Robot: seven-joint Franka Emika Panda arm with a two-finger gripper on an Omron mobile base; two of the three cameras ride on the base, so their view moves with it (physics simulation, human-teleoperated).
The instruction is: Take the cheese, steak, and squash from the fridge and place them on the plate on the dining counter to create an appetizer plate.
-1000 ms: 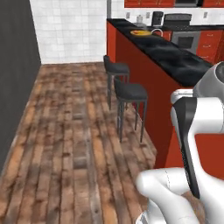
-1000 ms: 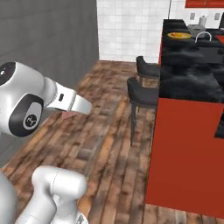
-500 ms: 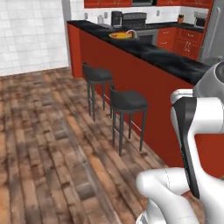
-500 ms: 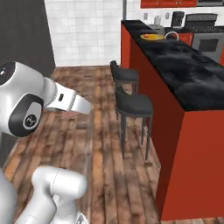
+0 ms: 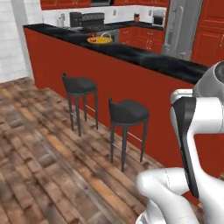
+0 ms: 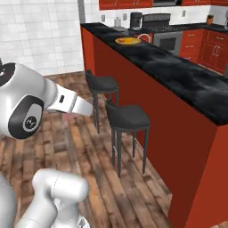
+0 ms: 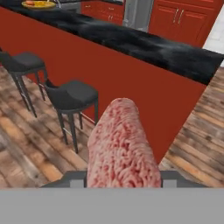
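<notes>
Pinkish-red steak sits clamped in the gripper in the hand view; all views show the plate.

No readable text, label, brand, number or sign appears anywhere: not on the counter, the fridge, the cabinets or the stools.

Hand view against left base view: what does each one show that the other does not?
The hand view shows the steak, a pink slab standing up from the gripper. The left base view shows the stove and a dark appliance on the far worktop. Both show the dining counter with the plate on it, two stools and the fridge.
</notes>
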